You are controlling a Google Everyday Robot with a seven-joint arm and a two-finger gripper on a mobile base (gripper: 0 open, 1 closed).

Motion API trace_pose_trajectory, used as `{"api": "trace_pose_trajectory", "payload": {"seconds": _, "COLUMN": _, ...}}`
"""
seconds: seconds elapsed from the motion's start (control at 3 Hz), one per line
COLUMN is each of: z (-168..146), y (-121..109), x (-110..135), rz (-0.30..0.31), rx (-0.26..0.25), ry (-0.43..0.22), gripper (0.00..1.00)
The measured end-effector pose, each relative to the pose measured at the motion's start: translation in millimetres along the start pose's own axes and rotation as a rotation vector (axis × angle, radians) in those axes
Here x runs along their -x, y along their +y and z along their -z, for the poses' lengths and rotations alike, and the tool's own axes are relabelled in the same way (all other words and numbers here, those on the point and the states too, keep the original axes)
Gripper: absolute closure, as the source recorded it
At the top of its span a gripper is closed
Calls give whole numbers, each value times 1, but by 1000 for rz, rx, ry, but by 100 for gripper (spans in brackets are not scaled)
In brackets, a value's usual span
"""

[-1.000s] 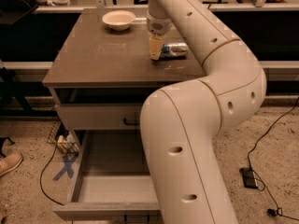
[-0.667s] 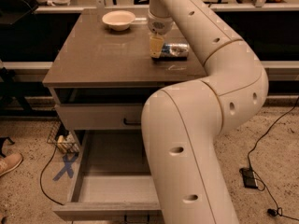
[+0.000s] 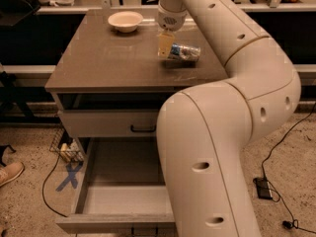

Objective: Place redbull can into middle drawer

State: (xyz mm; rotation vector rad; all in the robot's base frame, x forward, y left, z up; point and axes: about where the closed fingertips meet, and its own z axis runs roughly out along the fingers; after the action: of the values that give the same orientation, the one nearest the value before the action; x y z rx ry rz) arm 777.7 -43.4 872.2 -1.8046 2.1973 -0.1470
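The redbull can [image 3: 184, 52] is held on its side just above the brown cabinet top [image 3: 108, 58], at the right. My gripper [image 3: 165, 44] points down at the can's left end, gripping it; the can is just off the top. The middle drawer [image 3: 123, 194] is pulled far out at the bottom, and its grey floor is bare. My arm covers its right part.
A cream round bowl [image 3: 125, 20] sits at the back of the cabinet top. A shallower drawer with a black bar handle [image 3: 143, 129] sits above the open one. A shoe [image 3: 10, 173], cables and a wire basket [image 3: 69, 149] lie on the floor at left.
My gripper has shifted very slightly upward at the can's left end. The can has been lifted slightly off the cabinet top.
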Motion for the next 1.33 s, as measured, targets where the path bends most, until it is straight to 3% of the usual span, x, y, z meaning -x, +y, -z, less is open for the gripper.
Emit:
{"api": "trace_pose_trajectory", "payload": {"seconds": 0.33, "z": 30, "y": 11, "x": -5, "rz": 18, "rx": -21, "ry": -36, "gripper": 92}}
{"api": "trace_pose_trajectory", "payload": {"seconds": 0.67, "z": 58, "y": 57, "x": -23, "rz": 19, "rx": 13, "ry": -39, "gripper": 92}}
{"api": "trace_pose_trajectory", "payload": {"seconds": 1.0, "z": 56, "y": 56, "x": -23, "rz": 20, "rx": 13, "ry": -37, "gripper": 93}}
{"api": "trace_pose_trajectory", "payload": {"seconds": 1.33, "z": 54, "y": 70, "x": -37, "rz": 14, "rx": 35, "ry": 5, "gripper": 93}}
